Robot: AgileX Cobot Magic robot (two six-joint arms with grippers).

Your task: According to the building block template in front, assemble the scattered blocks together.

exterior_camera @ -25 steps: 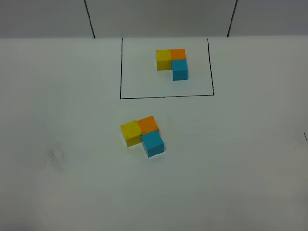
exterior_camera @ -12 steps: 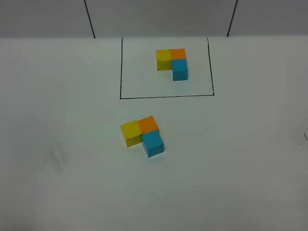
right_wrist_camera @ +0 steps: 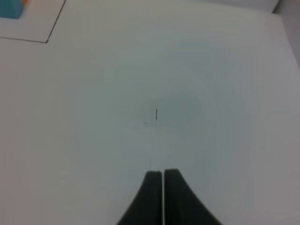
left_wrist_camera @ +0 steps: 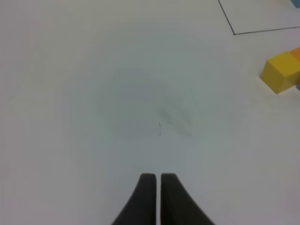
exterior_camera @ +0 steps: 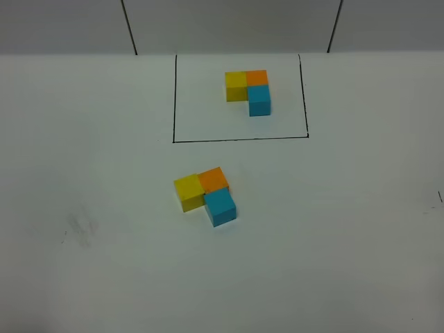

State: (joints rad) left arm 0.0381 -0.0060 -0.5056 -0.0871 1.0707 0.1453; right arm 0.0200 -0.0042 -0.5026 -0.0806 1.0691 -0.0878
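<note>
We find the scattered blocks (exterior_camera: pixel 205 195) already joined near the middle of the counter (exterior_camera: pixel 347 243): the yellow cube (exterior_camera: pixel 188 192) sits at nine o'clock of the orange cube (exterior_camera: pixel 213 180), and the light blue cube (exterior_camera: pixel 220 207) at six o'clock of the orange. They lie at about six o'clock of the building block template (exterior_camera: pixel 248 91), outside its drawn frame (exterior_camera: pixel 239 139). Our left tool (left_wrist_camera: pixel 156 177) and right tool (right_wrist_camera: pixel 162 174) are both closed, fingers together, gripping nothing, each over bare counter well apart from the cubes. We judge the build essentially done. The group sits slightly turned against the template, so any finishing touch should be a gentle square-up nudge, pressing from the outer faces so the joints do not open.
</note>
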